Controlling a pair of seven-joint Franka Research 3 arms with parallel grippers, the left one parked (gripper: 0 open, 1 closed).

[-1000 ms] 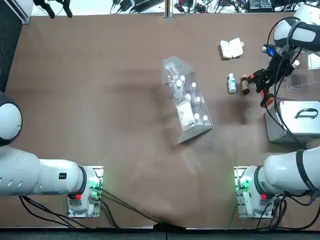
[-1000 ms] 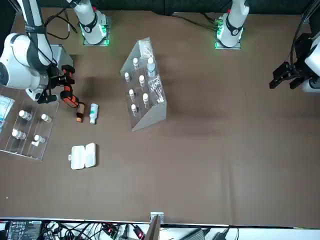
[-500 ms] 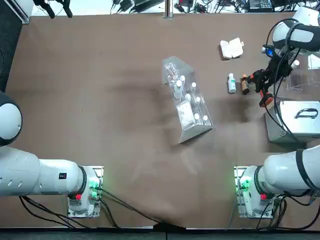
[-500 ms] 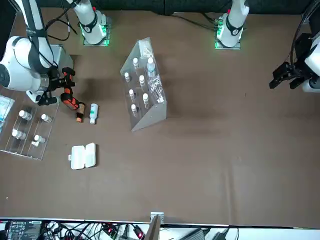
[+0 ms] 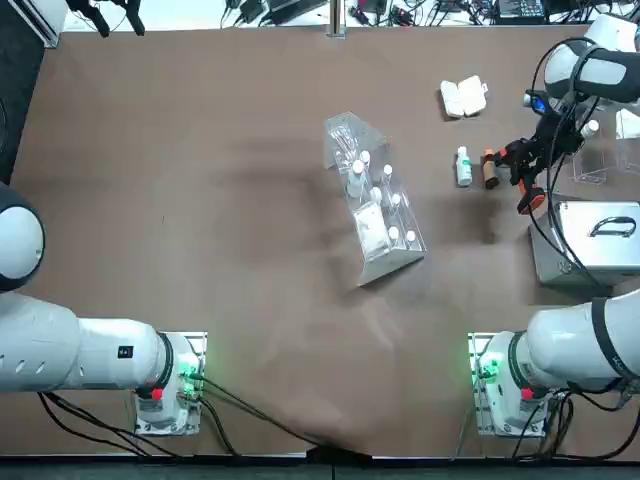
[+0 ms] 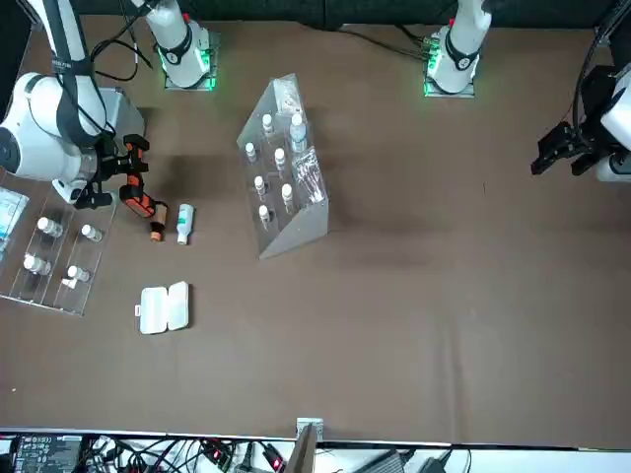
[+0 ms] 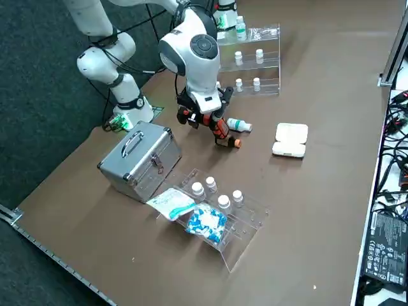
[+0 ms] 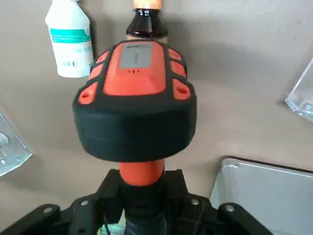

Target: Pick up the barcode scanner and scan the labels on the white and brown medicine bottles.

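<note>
A: Orange-handled barcode scanner (image 8: 134,105) is clamped in our right gripper (image 8: 142,200) jaws, head over the brown bottle (image 8: 145,22).

B: White bottle (image 8: 71,41) lies just beside, at 9 o'clock. We should tilt squarely onto each label.

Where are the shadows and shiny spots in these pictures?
Top view: a broad soft shadow lies on the table beside the clear rack, and green lights glow at the arm bases. Right side view: the metal case catches the light. Right wrist view: the scanner, held by the fingers of the right gripper near the brown bottle, has a soft sheen on its orange top.
</note>
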